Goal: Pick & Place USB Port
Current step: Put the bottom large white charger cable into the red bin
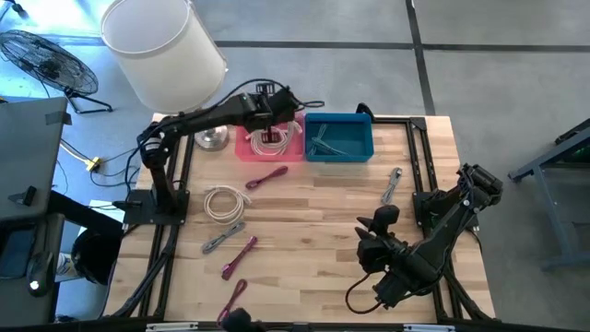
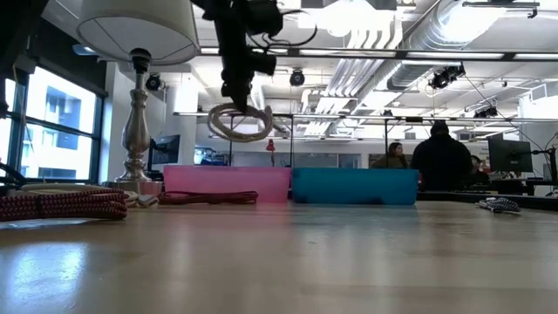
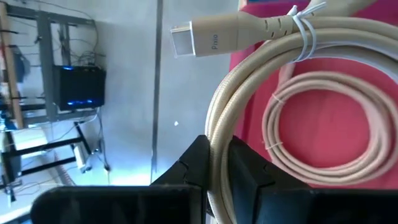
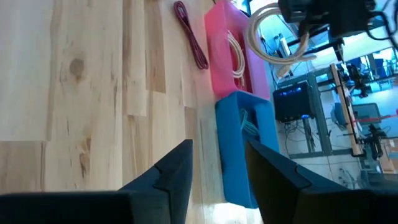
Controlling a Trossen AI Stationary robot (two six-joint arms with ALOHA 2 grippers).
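My left claw (image 3: 217,163) is clamped on a coiled beige USB cable (image 3: 249,87), one strand pinched between its fingers while the rest of the loop hangs free with the plug sticking out — all of it held in the air over the pink bin (image 1: 247,148), at about twelve o'clock on the table (image 1: 313,221). A second beige coil (image 3: 317,134) already lies on the bin's floor under my load.

To do this step well, I judge I should lower straight down until the hanging loop sits inside the pink walls, then let go — releasing from this height could let the springy coil bounce onto a rim or toward the blue bin (image 1: 339,136) touching it on the three o'clock side.

More cables wait on the wood: a beige coil (image 1: 226,203) near nine o'clock and a red cable (image 1: 265,177) nearer the bins.

My right claw (image 4: 214,180), fingers parted and holding nothing, rests near five o'clock.
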